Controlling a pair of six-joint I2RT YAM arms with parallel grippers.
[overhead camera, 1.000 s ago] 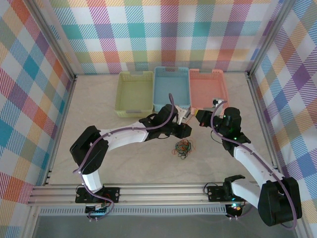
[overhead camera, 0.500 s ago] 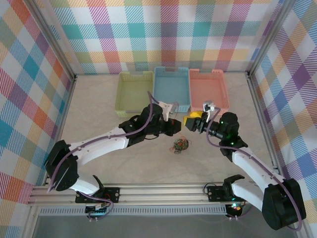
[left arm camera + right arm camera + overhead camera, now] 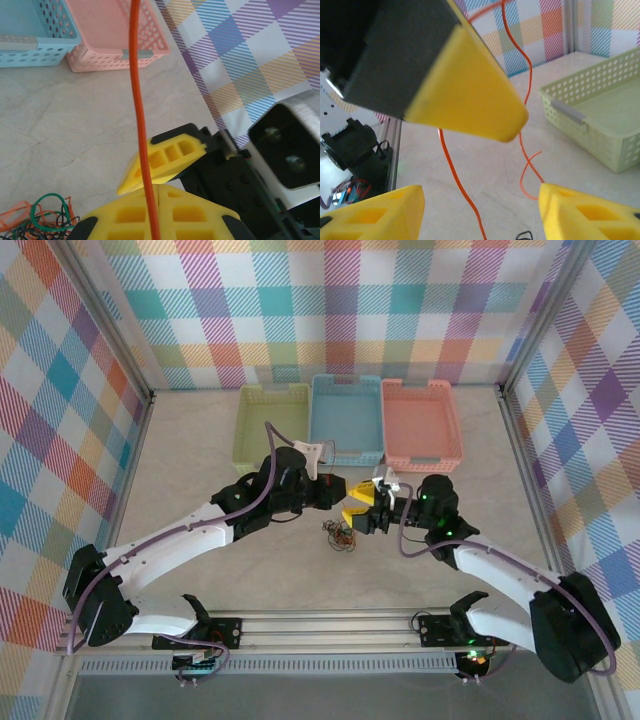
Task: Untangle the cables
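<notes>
Left wrist: left end effector (image 3: 157,200) pinching orange cable (image 3: 136,90); right end effector (image 3: 485,210) spread.

Pastel plaid walls (image 3: 330,300) enclose a pale, marbled tabletop (image 3: 190,460), evenly lit.

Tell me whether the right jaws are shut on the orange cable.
No: the right gripper has its jaws wide apart, and the orange cable hangs free between them.

From my overhead camera I look down on the whole table (image 3: 200,460), while both wrist cameras sit close together well above the table, facing each other, and both see the same orange cable (image 3: 136,100).
</notes>
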